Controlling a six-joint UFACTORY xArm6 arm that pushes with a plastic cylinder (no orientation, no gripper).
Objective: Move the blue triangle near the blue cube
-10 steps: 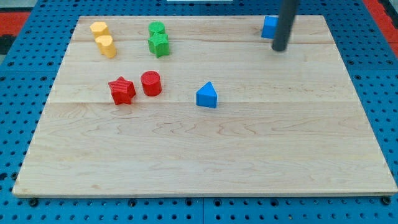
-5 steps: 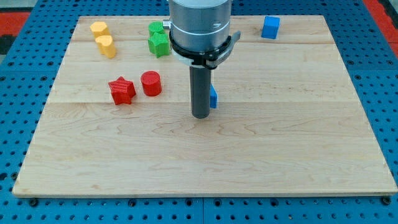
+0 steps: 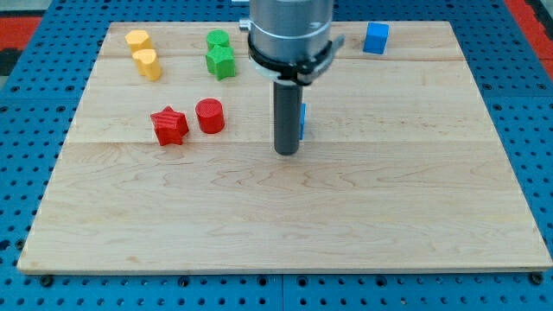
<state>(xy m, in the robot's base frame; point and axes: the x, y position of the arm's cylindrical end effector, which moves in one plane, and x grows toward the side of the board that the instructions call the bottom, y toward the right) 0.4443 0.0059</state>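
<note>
The blue triangle [image 3: 301, 121] lies near the board's middle, almost wholly hidden behind my rod; only a thin blue sliver shows at the rod's right side. My tip [image 3: 286, 152] rests on the board just left of and below it, touching or nearly touching. The blue cube [image 3: 375, 38] sits at the view's top right, far from the triangle.
A red star [image 3: 169, 126] and a red cylinder [image 3: 209, 115] lie left of my tip. Two green blocks [image 3: 219, 55] and two yellow blocks [image 3: 143, 53] sit at the view's top left. The wooden board [image 3: 285, 233] lies on a blue pegboard.
My rod swung from beside the blue cube down to the blue triangle. In the last half second rod and triangle shifted slightly right and up.
</note>
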